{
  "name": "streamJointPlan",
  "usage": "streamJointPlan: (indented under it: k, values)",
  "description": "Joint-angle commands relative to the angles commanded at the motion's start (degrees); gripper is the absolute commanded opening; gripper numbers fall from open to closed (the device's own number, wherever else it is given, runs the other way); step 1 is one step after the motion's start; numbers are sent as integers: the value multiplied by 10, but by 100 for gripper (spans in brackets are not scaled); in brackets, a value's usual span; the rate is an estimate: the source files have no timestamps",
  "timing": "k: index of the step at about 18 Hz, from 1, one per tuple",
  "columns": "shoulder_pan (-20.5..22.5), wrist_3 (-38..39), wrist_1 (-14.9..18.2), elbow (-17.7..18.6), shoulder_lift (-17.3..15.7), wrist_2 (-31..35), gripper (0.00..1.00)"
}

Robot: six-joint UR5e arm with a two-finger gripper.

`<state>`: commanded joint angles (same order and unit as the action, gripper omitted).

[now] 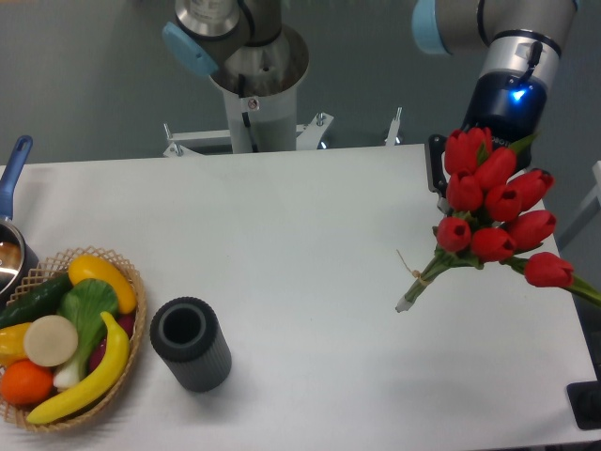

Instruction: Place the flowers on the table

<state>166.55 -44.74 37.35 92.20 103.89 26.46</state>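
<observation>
Glossy red flowers [493,211], matt white table [300,272], woven wicker basket [127,376], ribbed dark cylinder [192,346]

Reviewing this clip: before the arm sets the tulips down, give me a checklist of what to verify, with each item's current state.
1. Flowers held by the end effector: ok.
2. Twine still binding the stems: ok.
3. Bare table left of the bunch for placing: ok.
4. Ribbed cylinder clear of that spot: ok, far left.
5. Wicker basket clear: ok, at the left edge.
6. Stem ends off the surface: ok.
</observation>
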Motion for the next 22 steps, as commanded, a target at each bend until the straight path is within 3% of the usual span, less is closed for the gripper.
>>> streamJointPlan:
  k: [8, 14, 22]
  values:
    - [-1, 3, 3, 9, -9, 17, 41]
    - [-25, 9, 4, 20, -25, 153, 41]
    - [-97, 5, 6, 33, -33, 341, 41]
